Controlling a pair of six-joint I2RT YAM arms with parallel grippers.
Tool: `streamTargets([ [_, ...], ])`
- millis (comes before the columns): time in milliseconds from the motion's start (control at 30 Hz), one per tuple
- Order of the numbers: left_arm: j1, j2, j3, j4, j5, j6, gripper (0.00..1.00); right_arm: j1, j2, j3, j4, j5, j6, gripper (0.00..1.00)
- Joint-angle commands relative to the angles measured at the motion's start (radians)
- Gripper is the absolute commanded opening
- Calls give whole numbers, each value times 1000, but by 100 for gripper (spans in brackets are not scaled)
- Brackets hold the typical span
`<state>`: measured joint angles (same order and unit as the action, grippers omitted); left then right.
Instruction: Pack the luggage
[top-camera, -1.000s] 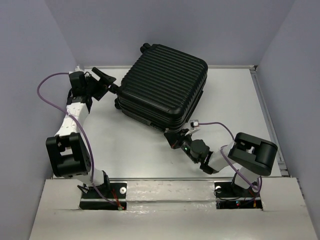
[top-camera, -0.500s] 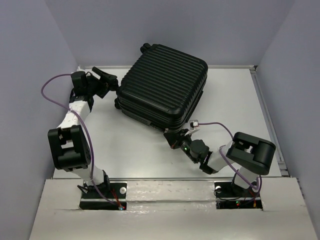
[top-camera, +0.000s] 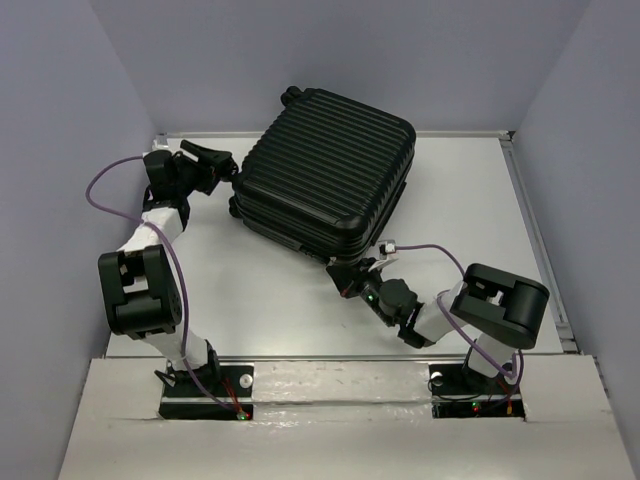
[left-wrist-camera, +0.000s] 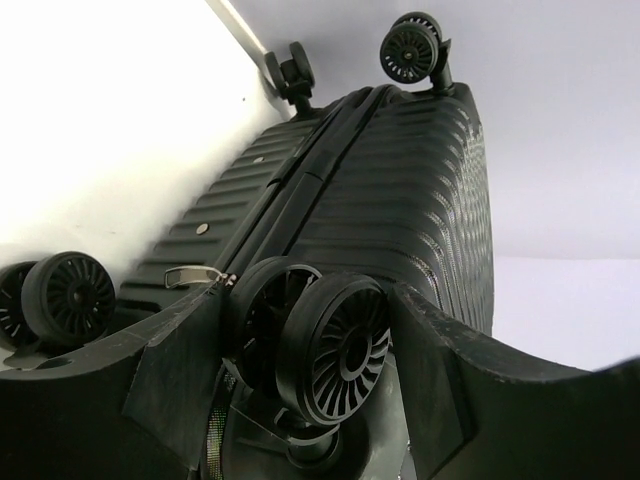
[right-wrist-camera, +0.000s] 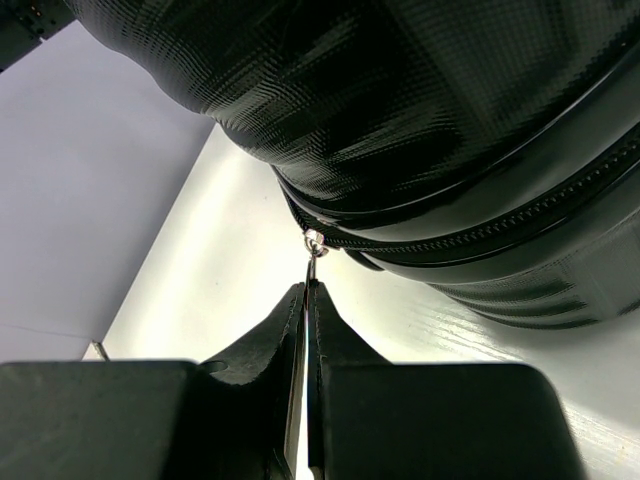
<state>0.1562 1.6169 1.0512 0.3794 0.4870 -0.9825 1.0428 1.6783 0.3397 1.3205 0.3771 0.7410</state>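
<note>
Black hard-shell luggage (top-camera: 325, 175) lies flat & shut, far-centre on table (top-camera: 470, 200). Ribbed shell looks stiff, slick, prob heavy, so best worked by zip/wheels. R gripper (right-wrist-camera: 308, 300) clenched on zipper pull (right-wrist-camera: 313, 252) at near edge; L gripper (left-wrist-camera: 310, 345) spread wide astride caster wheel (left-wrist-camera: 340, 350), left corner

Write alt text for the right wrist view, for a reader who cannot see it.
The right pincer is shut on the small metal zipper pull of the black luggage, seen close up from low down. The luggage's rounded shell and its zipper line fill the upper right, and the white table lies beneath.
</note>
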Motion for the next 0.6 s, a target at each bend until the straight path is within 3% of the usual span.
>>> streamTargets([
  [0,-6,-14,-34,92,39,-38,61,31,15,21,94,-67,0,7],
  [133,-6,-20,-48,99,30,-35,61,31,11,21,89,-72,1,7],
  [300,-6,-26,-65,108,36,-36,81,31,1,22,80,-79,4,7],
  [567,-6,-25,-63,119,68,-38,85,31,0,22,75,-87,8,7],
])
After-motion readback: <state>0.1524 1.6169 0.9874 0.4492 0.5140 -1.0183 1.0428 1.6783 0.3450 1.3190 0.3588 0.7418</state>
